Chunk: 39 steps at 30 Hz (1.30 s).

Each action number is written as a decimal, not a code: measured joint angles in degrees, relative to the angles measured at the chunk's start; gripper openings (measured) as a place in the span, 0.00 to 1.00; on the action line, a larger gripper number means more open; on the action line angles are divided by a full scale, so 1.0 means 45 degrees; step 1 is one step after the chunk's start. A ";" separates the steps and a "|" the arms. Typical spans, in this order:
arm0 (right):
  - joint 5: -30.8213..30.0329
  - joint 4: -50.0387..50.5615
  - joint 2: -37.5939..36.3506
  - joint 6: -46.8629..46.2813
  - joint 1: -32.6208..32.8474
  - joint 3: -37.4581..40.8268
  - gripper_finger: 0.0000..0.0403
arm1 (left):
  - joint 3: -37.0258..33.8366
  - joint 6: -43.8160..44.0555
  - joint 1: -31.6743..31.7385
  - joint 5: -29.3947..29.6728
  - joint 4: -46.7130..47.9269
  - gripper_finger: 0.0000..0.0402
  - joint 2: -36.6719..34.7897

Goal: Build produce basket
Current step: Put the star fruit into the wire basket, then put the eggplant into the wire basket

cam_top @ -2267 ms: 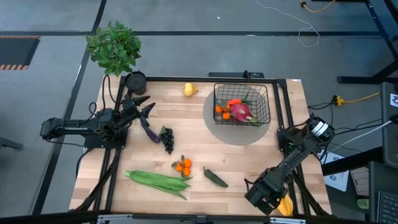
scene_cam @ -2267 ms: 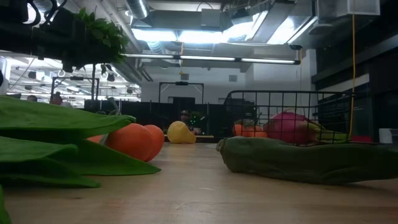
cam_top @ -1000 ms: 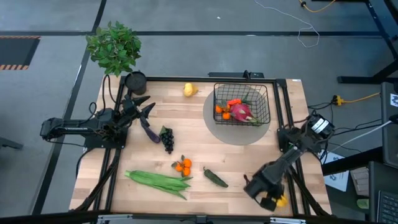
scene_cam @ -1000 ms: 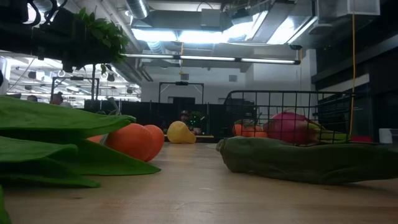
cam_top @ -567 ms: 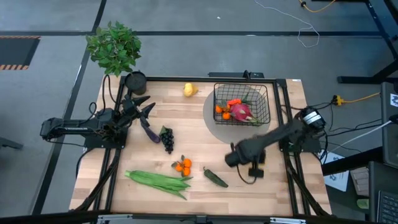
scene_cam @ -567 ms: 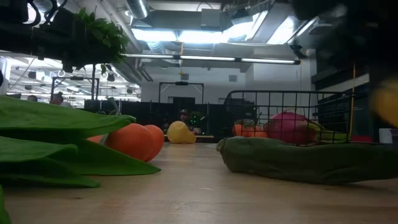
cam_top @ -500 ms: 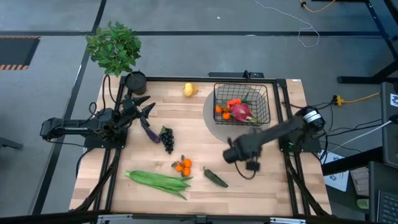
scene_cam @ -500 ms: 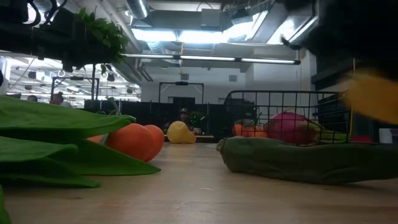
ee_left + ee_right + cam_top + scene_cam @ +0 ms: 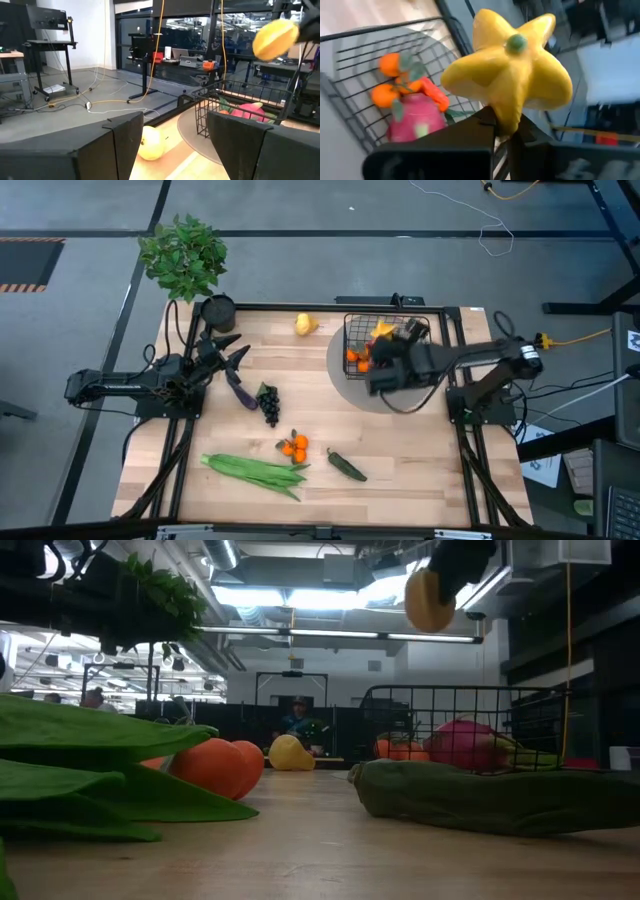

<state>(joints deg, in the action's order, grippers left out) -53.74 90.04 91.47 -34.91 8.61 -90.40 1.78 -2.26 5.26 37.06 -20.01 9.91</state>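
- Basket point(image 9: 428, 330): black wire mesh, upper right of the high view, on a grey round mat point(image 9: 345, 385); contains pink dragon fruit point(image 9: 415, 122), orange clusters point(image 9: 390, 80).
- Starfruit point(image 9: 507, 82): yellow, five-ridged, green tip; above the basket.
- Right claw point(image 9: 385, 345): closed on the starfruit, over the basket.
- Left claw point(image 9: 228, 352): fingers spread wide, empty, at tabletop's left edge beside eggplant point(image 9: 240, 392).

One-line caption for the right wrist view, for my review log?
Right gripper holds yellow starfruit above the basket.
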 joint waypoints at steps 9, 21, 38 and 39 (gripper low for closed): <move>0.2171 -0.0058 -0.1146 -0.0235 -0.2443 0.1935 0.02 | 0.0000 0.0004 0.0000 -0.0005 -0.0015 0.53 0.0000; 0.2935 -0.1435 -0.1066 0.0180 -0.3650 0.3297 0.25 | 0.0000 0.0024 -0.0004 -0.0005 -0.0049 0.53 0.0000; 0.3987 -0.3254 -0.1076 0.0165 -0.3702 0.3169 0.36 | 0.0000 0.0024 -0.0003 -0.0005 -0.0042 0.53 0.0003; 0.4164 -0.3957 -0.1076 0.0724 -0.3702 0.3169 0.36 | 0.0000 0.0024 0.0000 -0.0005 -0.0039 0.53 0.0000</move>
<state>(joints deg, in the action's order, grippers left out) -35.00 72.23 86.63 -31.65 -8.05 -76.14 1.78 -2.15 5.26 37.04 -20.18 9.91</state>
